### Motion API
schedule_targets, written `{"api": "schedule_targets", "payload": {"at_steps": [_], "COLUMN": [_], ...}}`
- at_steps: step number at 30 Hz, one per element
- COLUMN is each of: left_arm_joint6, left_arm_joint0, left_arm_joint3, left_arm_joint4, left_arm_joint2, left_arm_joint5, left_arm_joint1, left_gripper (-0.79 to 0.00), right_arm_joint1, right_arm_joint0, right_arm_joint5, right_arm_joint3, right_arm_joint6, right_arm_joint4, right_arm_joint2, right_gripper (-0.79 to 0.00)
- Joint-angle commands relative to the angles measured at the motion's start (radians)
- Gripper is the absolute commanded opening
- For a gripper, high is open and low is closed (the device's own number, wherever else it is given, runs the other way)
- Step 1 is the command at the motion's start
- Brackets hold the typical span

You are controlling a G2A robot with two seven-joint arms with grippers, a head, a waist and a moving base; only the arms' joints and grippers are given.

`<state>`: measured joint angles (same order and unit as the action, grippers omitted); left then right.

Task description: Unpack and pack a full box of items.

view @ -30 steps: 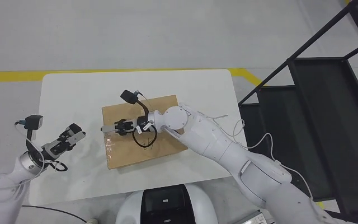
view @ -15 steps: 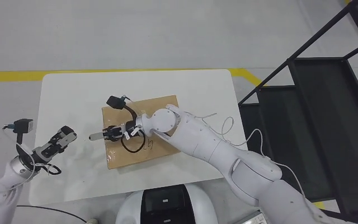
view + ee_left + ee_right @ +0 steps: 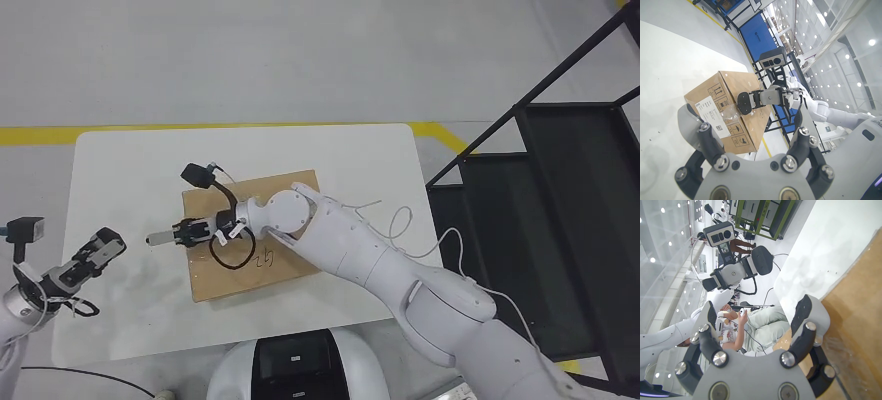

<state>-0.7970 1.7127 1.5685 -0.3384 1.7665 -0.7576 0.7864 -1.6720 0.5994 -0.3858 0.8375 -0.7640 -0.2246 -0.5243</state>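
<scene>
A shut cardboard box [image 3: 270,235], sealed with clear tape, stands mid-table; the left wrist view shows its labelled side [image 3: 713,111]. My right gripper [image 3: 165,238] hangs just past the box's left edge, level with the top. It is open, one finger [image 3: 804,313] beside the taped box edge [image 3: 857,306], the other finger [image 3: 710,315] out over the table. Its pad [image 3: 743,103] faces the left wrist camera. My left gripper [image 3: 100,245] is well above the table's left part, apart from the box, open [image 3: 745,117] with nothing in it.
The white table [image 3: 130,170] has bare room left of, behind and to the right of the box. A black metal stair frame [image 3: 540,190] stands past the table's right side. A yellow floor line [image 3: 40,135] runs behind the table.
My right gripper has slid left across the box top to beyond its left edge. My left gripper has drawn back leftward, away from the box.
</scene>
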Motion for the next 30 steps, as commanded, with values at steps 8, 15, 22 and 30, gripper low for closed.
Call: {"api": "schedule_targets", "payload": {"at_steps": [8, 15, 22, 30], "left_arm_joint6": [-0.019, -0.027, -0.082, -0.09], "left_arm_joint0": [-0.012, -0.063, -0.125, -0.165], "left_arm_joint3": [0.024, 0.071, 0.087, 0.068], "left_arm_joint4": [0.028, 0.08, 0.135, 0.148], "left_arm_joint2": [-0.035, -0.095, -0.181, -0.224], "left_arm_joint5": [0.004, 0.039, 0.086, 0.091], "left_arm_joint1": [0.006, 0.012, 0.017, 0.022], "left_gripper": [0.0, 0.0, 0.0, 0.0], "right_arm_joint1": [0.029, 0.122, 0.227, 0.302], "right_arm_joint0": [0.026, 0.169, 0.407, 0.625], "right_arm_joint5": [-0.037, -0.014, 0.038, 0.024], "right_arm_joint3": [0.064, 0.3, 0.591, 0.73], "right_arm_joint6": [-0.058, -0.143, -0.213, -0.29], "right_arm_joint4": [-0.061, -0.003, 0.17, 0.161], "right_arm_joint2": [-0.101, -0.274, -0.505, -0.777], "right_gripper": [0.0, 0.0, 0.0, 0.0]}}
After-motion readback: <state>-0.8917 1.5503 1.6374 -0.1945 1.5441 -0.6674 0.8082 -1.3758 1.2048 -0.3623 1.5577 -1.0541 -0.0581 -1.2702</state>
